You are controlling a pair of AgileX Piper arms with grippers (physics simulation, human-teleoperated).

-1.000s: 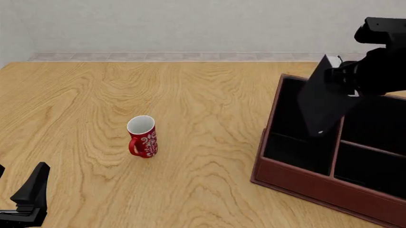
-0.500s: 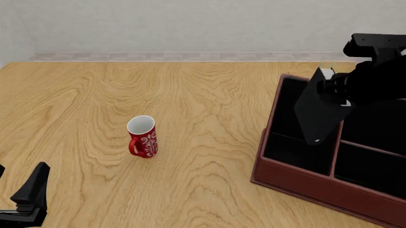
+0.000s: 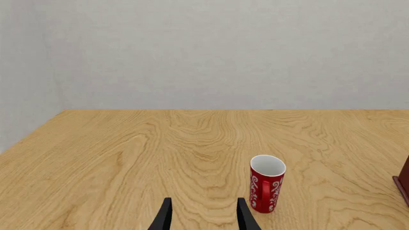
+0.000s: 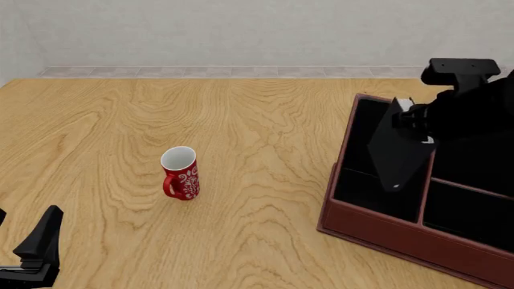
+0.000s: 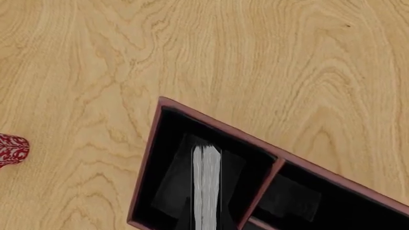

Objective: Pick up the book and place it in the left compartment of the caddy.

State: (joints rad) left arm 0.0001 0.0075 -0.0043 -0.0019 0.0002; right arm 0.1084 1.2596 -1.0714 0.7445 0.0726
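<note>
Left end effector is sitting idle low over the near-left desk, fingers apart on nothing. The red mug is standing well clear of the job. Placing step is underway — the right end effector is gripping the book by its top, the book hanging tilted, lower corner over the caddy. The right wrist view is showing its white page edge lined up over the left compartment. Next move, I'd say: straighten the book and lower it between the outer wall and the divider — then release.
</note>
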